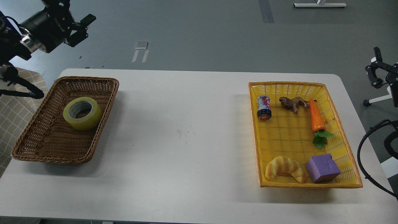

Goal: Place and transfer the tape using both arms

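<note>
The tape [82, 113], a yellow translucent roll with a grey-white core, lies flat in the far half of the brown wicker basket [37, 149] at the table's left. My left gripper [76, 21] is raised high above and behind the basket, well clear of the tape, with its fingers spread and empty. My right gripper [375, 67] hangs off the table's right edge, beyond the yellow basket, with its fingers apart and empty.
A yellow plastic basket [255, 130] at the right holds a small can [263, 107], a toy animal [292, 103], a carrot [316, 116], a croissant toy [284, 168] and a purple block [322, 168]. A black cable [362, 155] loops by the right edge.
</note>
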You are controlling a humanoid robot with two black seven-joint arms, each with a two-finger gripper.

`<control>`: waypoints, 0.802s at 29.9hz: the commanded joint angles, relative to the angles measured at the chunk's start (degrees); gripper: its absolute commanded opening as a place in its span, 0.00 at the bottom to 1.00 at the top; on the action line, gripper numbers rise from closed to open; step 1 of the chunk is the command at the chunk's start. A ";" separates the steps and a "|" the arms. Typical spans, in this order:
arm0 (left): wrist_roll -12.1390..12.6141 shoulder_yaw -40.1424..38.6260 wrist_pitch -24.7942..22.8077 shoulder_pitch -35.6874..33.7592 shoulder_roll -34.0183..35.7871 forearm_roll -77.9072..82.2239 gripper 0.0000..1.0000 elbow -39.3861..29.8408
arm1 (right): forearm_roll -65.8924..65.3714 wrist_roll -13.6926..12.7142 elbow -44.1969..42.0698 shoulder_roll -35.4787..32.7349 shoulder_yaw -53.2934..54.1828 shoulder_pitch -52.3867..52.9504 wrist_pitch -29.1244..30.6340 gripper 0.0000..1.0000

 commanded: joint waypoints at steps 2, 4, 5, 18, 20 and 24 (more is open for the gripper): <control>0.34 -4.16 0.00 2.17 -5.87 -3.26 0.98 -0.40 | 0.00 -0.79 0.31 -1.46 -0.55 2.02 0.00 1.00; 0.34 -5.48 0.00 2.70 -8.41 -5.28 0.98 -0.40 | 0.00 -0.79 0.31 -1.46 -0.55 2.80 0.00 1.00; 0.34 -5.92 0.00 3.31 -9.99 -6.25 0.98 -0.40 | 0.00 -0.88 0.23 -1.46 -0.64 3.59 0.00 1.00; 0.34 -14.71 0.00 10.96 -17.39 -10.39 0.98 -2.86 | 0.27 -1.49 -0.21 0.82 -9.42 9.66 0.00 1.00; 0.43 -14.71 0.00 11.22 -17.39 -10.39 0.98 -3.56 | 0.27 -2.72 -0.21 2.05 -10.04 10.19 0.00 1.00; 0.78 -14.45 0.00 11.22 -17.30 -10.30 0.98 -3.65 | 0.27 -4.56 -0.21 4.68 -10.22 10.19 0.00 1.00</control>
